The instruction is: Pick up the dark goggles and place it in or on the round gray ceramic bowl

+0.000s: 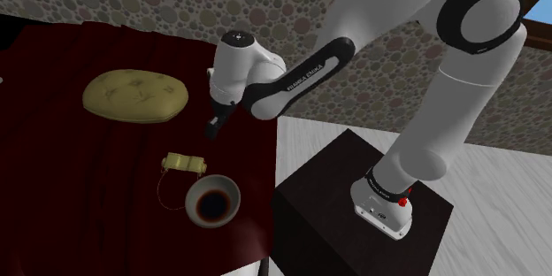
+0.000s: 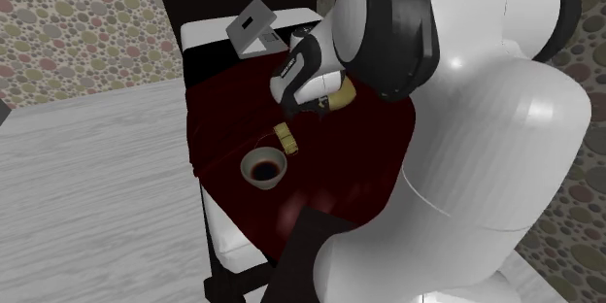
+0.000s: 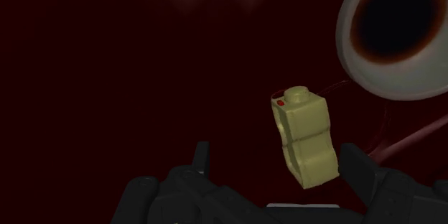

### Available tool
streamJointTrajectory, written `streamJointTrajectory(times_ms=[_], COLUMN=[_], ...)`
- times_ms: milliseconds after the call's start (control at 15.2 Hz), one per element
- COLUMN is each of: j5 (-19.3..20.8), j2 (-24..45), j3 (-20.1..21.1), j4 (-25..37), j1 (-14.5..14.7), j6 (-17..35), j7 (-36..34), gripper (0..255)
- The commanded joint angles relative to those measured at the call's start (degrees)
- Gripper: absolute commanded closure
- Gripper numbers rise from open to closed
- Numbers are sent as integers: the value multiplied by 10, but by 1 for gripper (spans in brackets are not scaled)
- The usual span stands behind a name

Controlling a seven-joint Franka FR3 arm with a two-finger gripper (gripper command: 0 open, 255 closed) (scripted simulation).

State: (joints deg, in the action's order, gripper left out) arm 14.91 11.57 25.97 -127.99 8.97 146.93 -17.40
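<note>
The goggles (image 1: 184, 163) are drawn olive-yellow, with a thin strap looping toward the bowl. They lie on the dark red tabletop (image 1: 62, 150). Right beside them stands the round bowl (image 1: 212, 202), grey at the rim and dark inside. My gripper (image 1: 212, 128) hangs open a little above the table, just beyond the goggles from the bowl. In the wrist view the goggles (image 3: 305, 140) lie below and between the spread fingers of the gripper (image 3: 278, 159), closer to one finger and untouched, with the bowl (image 3: 398, 36) further off. The second exterior view shows goggles (image 2: 286, 137), bowl (image 2: 263, 166) and gripper (image 2: 288, 107).
A large flattish olive-yellow lump (image 1: 134, 95) lies on the table toward the shoulder view's upper left. The dark stand (image 1: 354, 203) adjoins the table's edge near the bowl. A grey boxy object (image 2: 252, 27) rests on a white surface past the table's far end.
</note>
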Motion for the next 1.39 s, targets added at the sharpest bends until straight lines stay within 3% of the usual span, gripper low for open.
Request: streamJointTrajectory(times_ms=[0, 330, 660, 1320], j5=[46, 124, 170, 191], j2=[49, 158, 264, 328], j3=[-10, -45, -76, -100], j4=[31, 115, 213, 255], j1=[21, 84, 142, 162], j6=[8, 15, 11, 35], j7=[-33, -84, -108, -120], gripper=[0, 0, 0, 0])
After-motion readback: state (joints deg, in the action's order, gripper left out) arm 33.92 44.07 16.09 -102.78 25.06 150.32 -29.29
